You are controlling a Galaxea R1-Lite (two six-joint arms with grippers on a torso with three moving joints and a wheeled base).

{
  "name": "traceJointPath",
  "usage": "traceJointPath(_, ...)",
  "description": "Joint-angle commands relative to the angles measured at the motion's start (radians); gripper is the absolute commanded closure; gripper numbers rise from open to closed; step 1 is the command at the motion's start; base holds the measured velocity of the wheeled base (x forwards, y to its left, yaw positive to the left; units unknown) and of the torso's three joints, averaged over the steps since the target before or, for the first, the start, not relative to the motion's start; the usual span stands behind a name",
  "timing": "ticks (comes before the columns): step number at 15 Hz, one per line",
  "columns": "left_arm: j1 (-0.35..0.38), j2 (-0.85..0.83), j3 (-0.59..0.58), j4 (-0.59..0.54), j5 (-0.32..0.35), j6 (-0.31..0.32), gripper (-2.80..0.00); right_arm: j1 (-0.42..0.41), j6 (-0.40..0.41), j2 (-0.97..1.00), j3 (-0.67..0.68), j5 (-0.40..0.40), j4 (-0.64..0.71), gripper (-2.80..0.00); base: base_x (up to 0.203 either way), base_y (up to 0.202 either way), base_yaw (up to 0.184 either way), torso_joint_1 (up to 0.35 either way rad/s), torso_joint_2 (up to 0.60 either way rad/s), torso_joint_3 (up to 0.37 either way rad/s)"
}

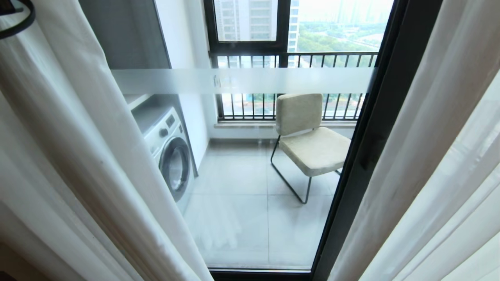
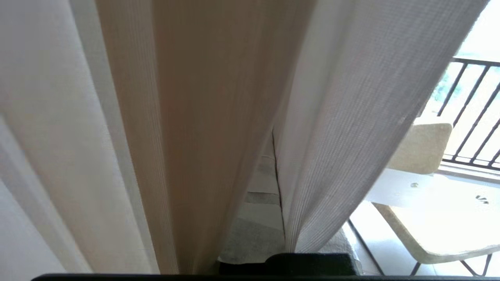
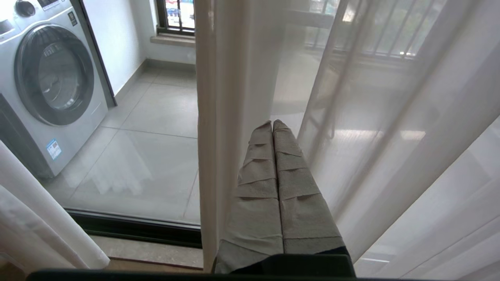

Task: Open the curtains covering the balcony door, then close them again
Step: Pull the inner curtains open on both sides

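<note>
Curtains hang parted to both sides of the door, leaving its glass and frosted band uncovered in the head view. White sheers fall on the left and on the right, with the black door frame beside the right one.

Left gripper sits deep among the left-hand folds: a tan drape lies just beside its fingers on one side and a ribbed pale fold drapes over them on the other, so only a strip of the padded fingers shows. That strip shows them pressed together; whether cloth is caught between them cannot be told.

Right gripper points at the right-hand curtain. Its two padded fingers are closed flat against each other with nothing between them. A tan drape edge hangs just beside them on the door side, and a see-through sheer hangs just beyond and to the other side.

Through the glass stand a washer and a chair on tile; the washer's drum looks empty.
</note>
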State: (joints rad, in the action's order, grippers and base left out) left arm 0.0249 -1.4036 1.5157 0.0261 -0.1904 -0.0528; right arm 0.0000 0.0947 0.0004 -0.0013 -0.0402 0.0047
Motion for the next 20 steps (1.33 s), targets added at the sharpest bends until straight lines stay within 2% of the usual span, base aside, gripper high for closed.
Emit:
traceJointPath(1,0.001,0.002,0.000,0.000,-0.003,-0.001,0.00,0.000,0.000,0.000,0.000,0.000,0.000,0.00,0.000,0.190,0.001,0.004,0.00,0.002)
traceJointPath(20,0.009,0.028,-0.037,0.000,-0.004,-0.001,0.00,0.000,0.000,0.000,0.000,0.000,0.000,0.00,0.000,0.192,0.001,0.001,0.00,0.003)
